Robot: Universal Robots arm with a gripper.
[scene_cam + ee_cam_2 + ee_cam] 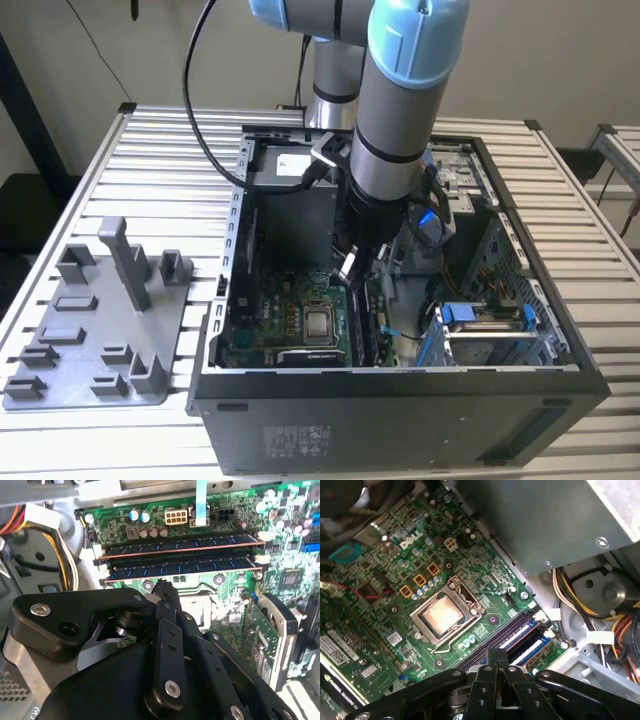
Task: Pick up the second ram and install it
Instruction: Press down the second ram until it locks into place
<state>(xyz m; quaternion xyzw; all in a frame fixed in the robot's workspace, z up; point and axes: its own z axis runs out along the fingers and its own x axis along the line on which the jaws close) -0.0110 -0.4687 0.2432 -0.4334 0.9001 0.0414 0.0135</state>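
- On the desk [170, 140], at 9 o'clock from the computer case [400, 400], the grey parts tray [90, 340] stands with its tall post [125, 262]. You can see no dark stick on it.
- Inside the case, the CPU socket [318, 322] lies open on the motherboard. The gripper [352, 262] hangs just past it, toward 3 o'clock.
- In the second wrist view, two memory sticks sit side by side in their slots. I take the second ram [185, 569] to be the one nearer the socket. It lies level in its slot, directly ahead of the gripper's [162, 586] tips.
- The jaws are pinched together with nothing between them, and the tips are over or just beside that stick. Contact is hard to confirm.
- By my reading you are at the seating stage, with the pick-up done.
- Finishing it calls for a straight, even downward press. Check that both end latches have closed.
- At 3 o'clock, the drive cage [490, 330] and loose cables crowd the arm, so mind your clearance.
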